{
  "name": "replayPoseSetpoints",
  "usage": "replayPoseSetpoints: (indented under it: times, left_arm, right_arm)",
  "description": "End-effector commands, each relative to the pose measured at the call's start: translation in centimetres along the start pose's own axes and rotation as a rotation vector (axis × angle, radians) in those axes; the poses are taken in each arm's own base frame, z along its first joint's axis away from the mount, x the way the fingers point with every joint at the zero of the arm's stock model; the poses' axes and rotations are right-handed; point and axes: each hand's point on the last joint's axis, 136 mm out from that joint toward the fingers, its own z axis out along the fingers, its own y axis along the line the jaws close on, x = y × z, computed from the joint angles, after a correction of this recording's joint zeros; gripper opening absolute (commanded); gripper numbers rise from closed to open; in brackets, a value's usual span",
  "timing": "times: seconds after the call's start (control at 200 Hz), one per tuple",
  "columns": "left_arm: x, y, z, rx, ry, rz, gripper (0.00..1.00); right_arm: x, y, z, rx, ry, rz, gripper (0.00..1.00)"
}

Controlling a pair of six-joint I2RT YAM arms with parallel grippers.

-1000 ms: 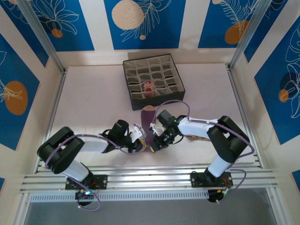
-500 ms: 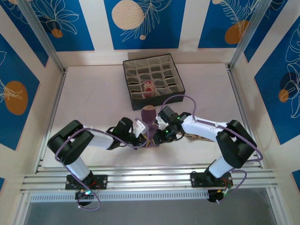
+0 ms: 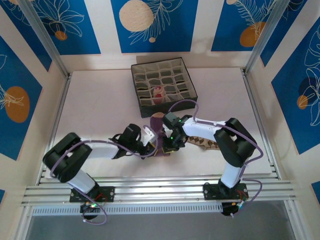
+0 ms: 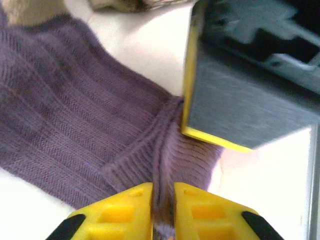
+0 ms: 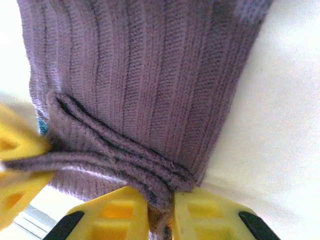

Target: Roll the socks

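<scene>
The dark purple sock [image 3: 157,128] lies lengthwise on the table, its beige toe [image 3: 157,116] pointing away from the arms. Both grippers meet at its near cuff end. My left gripper [image 3: 152,145] is shut on a raised fold of the purple cuff [image 4: 162,165], pinched between its yellow fingers [image 4: 115,215]. My right gripper [image 3: 167,144] is shut on the folded-over cuff edge [image 5: 150,175] from the other side. The brown-cream diamond sock [image 3: 201,142] lies flat under the right arm. A beige sock with a maroon toe [image 3: 158,93] sits rolled in a box compartment.
The grey compartment box [image 3: 189,77] stands at the back of the table, just beyond the purple sock's toe. In the left wrist view the right gripper's dark body [image 4: 245,85] hangs close over the cuff. Metal rails [image 3: 150,191] run along the near edge.
My right gripper has shifted forward onto the cuff end and closed on it. The left gripper has stayed at the cuff, and the cuff is now folded over.
</scene>
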Motion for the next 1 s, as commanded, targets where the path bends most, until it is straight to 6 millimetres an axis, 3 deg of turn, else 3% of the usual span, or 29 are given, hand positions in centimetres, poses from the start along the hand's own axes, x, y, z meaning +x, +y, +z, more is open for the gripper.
replayPoseSetpoints:
  times: [0.0,0.19,0.29,0.4,0.62,0.995]
  left_arm:
    - [-0.1,-1.2,-1.8,0.003,0.008,0.194,0.20]
    - [-2.0,-2.9,-3.7,-0.023,-0.032,0.450,0.23]
    - [-1.8,-3.7,-3.6,-0.060,-0.022,0.595,0.29]
    - [-1.0,-3.9,-2.8,-0.086,0.019,0.713,0.35]
    - [-0.2,-3.4,-0.6,-0.143,0.098,0.889,0.36]
    - [2.5,-2.8,2.5,-0.101,0.238,0.983,0.38]
  right_arm:
    - [3.1,-3.9,1.6,0.155,0.132,0.055,0.14]
    - [3.4,-3.5,1.6,0.126,0.171,0.043,0.14]
    - [3.5,-3.3,1.7,0.115,0.191,0.037,0.13]
    - [3.4,-3.4,1.6,0.108,0.200,0.032,0.13]
    - [3.5,-3.4,1.5,0.094,0.204,0.028,0.13]
    - [3.6,-3.0,1.2,0.057,0.203,0.012,0.14]
